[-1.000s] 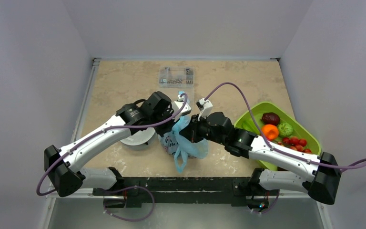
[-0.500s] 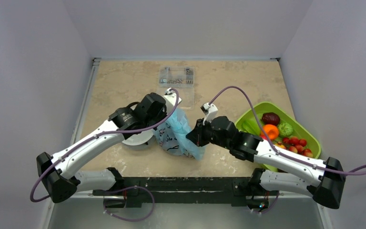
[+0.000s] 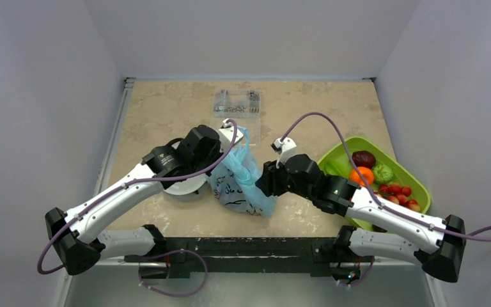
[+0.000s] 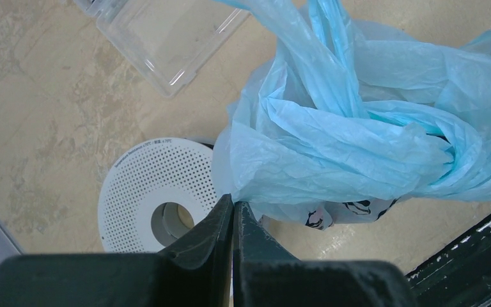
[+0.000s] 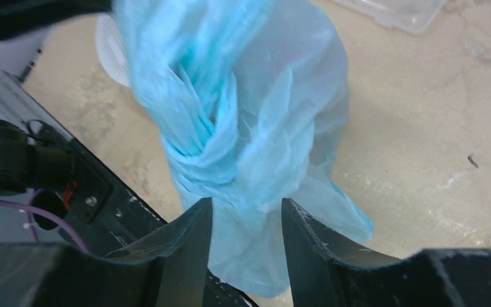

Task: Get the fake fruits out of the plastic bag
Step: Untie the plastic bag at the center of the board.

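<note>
The light-blue plastic bag (image 3: 240, 179) with its black print stands crumpled at the table's middle front. My left gripper (image 3: 234, 135) is shut, and its tips (image 4: 233, 203) pinch the bag's edge (image 4: 332, 147). At the bag's right side my right gripper (image 3: 263, 181) stands open. Its fingers (image 5: 246, 203) straddle a fold of the blue film (image 5: 249, 128) without squeezing it. No fruit shows inside the bag. Fake fruits lie in the lime-green tray (image 3: 418, 181): a dark plum (image 3: 363, 158), an orange (image 3: 362, 176), a green piece (image 3: 383, 173) and small red ones (image 3: 397, 190).
A white perforated disc with a hole (image 3: 180, 187) (image 4: 156, 201) lies just left of the bag under my left arm. A clear hard plastic box (image 3: 236, 102) (image 4: 166, 38) sits behind the bag. The black front rail (image 5: 102, 192) runs close below the bag.
My right gripper has opened and let go of the bag, drawing back a little to the right. My left gripper shut on the bag, whose handles no longer hang over the front.
</note>
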Robot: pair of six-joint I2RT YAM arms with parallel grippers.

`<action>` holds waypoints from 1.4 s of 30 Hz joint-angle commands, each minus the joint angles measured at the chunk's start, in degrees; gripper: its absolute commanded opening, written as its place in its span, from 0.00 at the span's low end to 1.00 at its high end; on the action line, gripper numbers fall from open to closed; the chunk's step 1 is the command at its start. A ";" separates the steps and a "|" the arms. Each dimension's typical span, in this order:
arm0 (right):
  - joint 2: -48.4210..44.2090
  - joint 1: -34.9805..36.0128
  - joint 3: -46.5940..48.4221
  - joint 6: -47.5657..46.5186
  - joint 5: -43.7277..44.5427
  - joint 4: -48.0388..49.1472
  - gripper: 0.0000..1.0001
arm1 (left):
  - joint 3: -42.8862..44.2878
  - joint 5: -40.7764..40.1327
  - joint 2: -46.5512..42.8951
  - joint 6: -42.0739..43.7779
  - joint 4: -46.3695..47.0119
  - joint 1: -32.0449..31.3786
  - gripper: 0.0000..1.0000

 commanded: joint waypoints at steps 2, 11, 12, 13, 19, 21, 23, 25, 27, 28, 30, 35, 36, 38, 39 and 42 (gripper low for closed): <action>0.54 2.07 6.97 -3.54 2.36 0.38 0.56 | 0.15 1.21 -0.97 -0.04 2.18 -0.13 0.00; 5.00 9.02 7.52 -8.85 4.34 6.18 0.82 | 0.27 1.66 -0.85 -0.18 1.94 -0.11 0.00; 6.19 9.41 7.95 -8.90 6.46 5.93 0.82 | 0.27 1.45 -0.83 -0.18 1.92 -0.11 0.00; 7.30 9.61 8.33 -8.70 8.71 5.39 0.82 | 0.27 1.25 -0.96 -0.28 1.87 -0.11 0.00; 11.23 9.83 8.37 -9.17 14.41 6.22 0.80 | 0.19 0.36 -1.44 -0.36 2.15 -0.16 0.00; 12.17 9.89 7.95 -9.08 14.74 7.04 0.76 | -0.08 -0.10 -2.16 -0.38 2.56 -0.13 0.00; 12.61 9.80 7.12 -8.66 16.10 7.63 0.65 | -0.67 -0.46 -3.07 -0.38 3.31 -0.11 0.00; 12.68 9.85 6.25 -7.50 18.10 7.13 0.50 | -0.93 -0.84 -3.92 -0.60 3.93 -0.11 0.00; 12.26 9.82 5.43 -7.03 19.26 7.29 0.36 | -1.19 -0.08 -4.97 -0.53 4.43 -0.11 0.00; 12.00 9.82 5.07 -7.09 19.20 7.51 0.29 | -1.34 0.55 -5.52 -0.46 4.75 -0.11 0.00; 11.42 9.85 4.68 -7.49 18.50 8.47 0.16 | -1.40 1.52 -6.57 -0.38 5.15 -0.16 0.00; 10.40 9.81 4.32 -8.75 16.34 10.68 0.00 | -1.52 6.71 -8.66 0.69 5.54 -0.11 0.25; 10.23 9.85 4.28 -8.95 16.00 11.00 0.00 | -1.69 8.16 -9.13 0.91 5.78 -0.11 0.34; 9.90 9.77 4.28 -9.37 15.12 11.89 0.00 | -2.34 11.06 -9.95 1.23 6.56 -0.11 0.48; 9.85 9.82 4.26 -9.55 14.57 12.36 0.00 | -2.55 12.02 -10.18 1.27 6.96 -0.15 0.54; 10.13 9.81 4.67 -10.14 12.42 13.08 0.00 | -2.73 13.18 -9.66 0.86 7.41 -0.20 0.64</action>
